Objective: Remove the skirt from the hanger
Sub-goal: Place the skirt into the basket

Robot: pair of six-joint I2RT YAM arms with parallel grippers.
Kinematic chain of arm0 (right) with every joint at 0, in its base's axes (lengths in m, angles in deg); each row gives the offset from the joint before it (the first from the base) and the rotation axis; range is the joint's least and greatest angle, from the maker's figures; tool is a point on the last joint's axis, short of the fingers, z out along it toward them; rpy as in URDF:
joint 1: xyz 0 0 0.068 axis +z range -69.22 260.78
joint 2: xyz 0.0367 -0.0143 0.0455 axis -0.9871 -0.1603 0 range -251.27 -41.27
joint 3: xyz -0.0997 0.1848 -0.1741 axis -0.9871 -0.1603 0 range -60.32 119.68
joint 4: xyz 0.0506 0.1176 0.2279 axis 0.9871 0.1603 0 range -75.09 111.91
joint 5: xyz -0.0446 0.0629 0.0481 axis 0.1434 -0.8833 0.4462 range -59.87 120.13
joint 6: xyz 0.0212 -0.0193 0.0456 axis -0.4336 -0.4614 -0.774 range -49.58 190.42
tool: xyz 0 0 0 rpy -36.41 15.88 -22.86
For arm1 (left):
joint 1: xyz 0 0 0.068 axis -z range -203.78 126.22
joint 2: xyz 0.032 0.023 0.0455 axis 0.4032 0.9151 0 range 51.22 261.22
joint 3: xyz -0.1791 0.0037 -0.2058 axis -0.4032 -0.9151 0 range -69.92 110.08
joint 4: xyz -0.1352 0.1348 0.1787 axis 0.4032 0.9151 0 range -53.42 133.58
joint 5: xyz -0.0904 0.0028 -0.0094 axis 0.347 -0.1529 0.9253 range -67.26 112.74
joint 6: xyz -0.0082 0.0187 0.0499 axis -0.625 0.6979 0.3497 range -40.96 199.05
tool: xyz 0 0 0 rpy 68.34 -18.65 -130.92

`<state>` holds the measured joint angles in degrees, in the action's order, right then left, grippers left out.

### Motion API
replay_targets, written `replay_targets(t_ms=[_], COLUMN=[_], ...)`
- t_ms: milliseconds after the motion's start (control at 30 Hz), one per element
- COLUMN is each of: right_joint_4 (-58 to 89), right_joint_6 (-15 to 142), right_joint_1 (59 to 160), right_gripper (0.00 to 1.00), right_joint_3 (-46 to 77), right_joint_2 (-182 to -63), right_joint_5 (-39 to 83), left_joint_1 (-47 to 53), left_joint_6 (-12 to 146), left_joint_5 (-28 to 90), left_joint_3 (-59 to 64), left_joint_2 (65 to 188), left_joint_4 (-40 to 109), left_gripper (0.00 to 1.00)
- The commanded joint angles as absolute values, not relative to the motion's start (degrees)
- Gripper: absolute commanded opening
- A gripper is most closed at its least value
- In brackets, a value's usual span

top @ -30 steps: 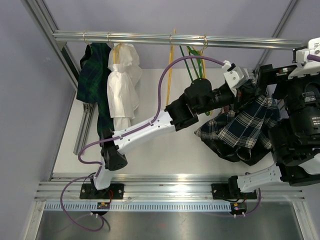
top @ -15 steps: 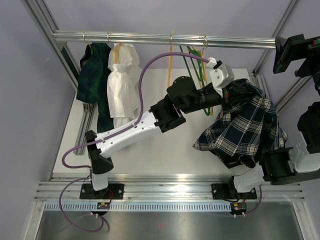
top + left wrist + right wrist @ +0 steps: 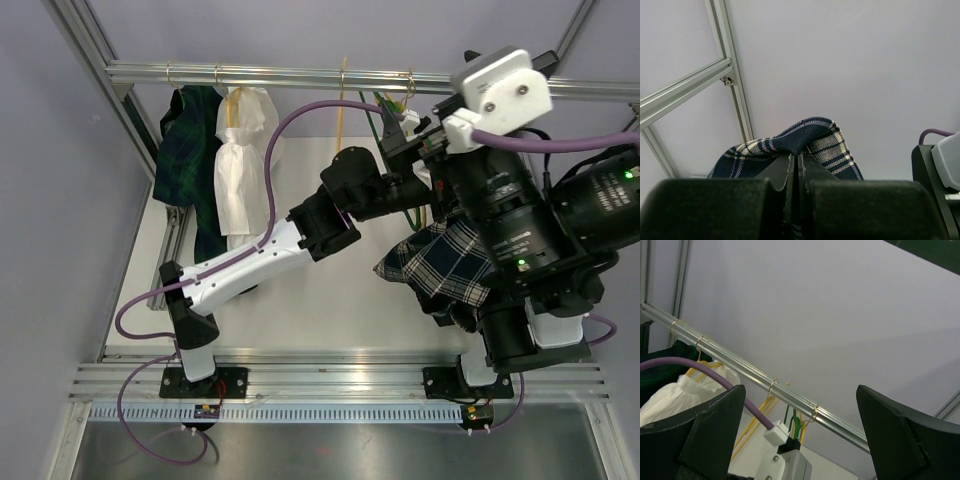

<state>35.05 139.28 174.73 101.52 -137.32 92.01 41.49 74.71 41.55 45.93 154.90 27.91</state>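
Since half a second before, our right arm had swung over the skirt (image 3: 440, 265). Left end effector (image 3: 796, 165) pinched its plaid at three o'clock of the green hanger (image 3: 392, 125); right end effector (image 3: 800, 437) gaped empty. Next: draw the skirt clear.

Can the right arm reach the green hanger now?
Probably yes. The right fingers stand open and empty, raised near the rail; the green hanger hangs close by, though the left arm holding the skirt crowds it.

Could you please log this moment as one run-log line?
left fingers: shut on skirt | right fingers: open, empty | green hanger: on rail
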Motion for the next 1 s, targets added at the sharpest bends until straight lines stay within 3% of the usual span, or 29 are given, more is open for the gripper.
replay_targets(t_ms=[0,200,333,467,667,800,967], right_joint_4=[30.63,25.99,13.05,10.61,20.97,40.36,50.40], right_joint_6=[137.47,140.99,150.02,155.31,143.31,129.68,124.14], right_joint_1=[171.15,163.93,157.45,148.13,129.85,114.74,111.02], right_gripper=[0.99,1.00,1.00,1.00,1.00,0.99,0.99], right_joint_3=[101.69,93.59,94.18,96.22,87.09,94.18,89.11], right_joint_2=[-137.25,-135.40,-137.58,-137.77,-131.71,-133.82,-131.01], right_joint_5=[90.85,86.82,83.31,80.92,82.07,80.75,80.05], left_joint_1=[41.52,41.52,41.43,41.52,41.70,41.87,41.87], left_joint_6=[75.44,75.97,76.85,77.55,77.02,77.46,80.00], left_joint_5=[43.40,42.61,41.82,41.64,42.43,42.96,43.05], left_joint_3=[45.59,42.93,42.06,41.35,41.35,40.65,38.81], left_joint_2=[152.56,150.36,149.39,148.34,148.16,147.28,144.66], left_joint_4=[18.22,18.47,19.53,20.76,21.20,21.98,24.45], left_gripper=[0.00,0.00,0.00,0.00,0.00,0.00,0.00])
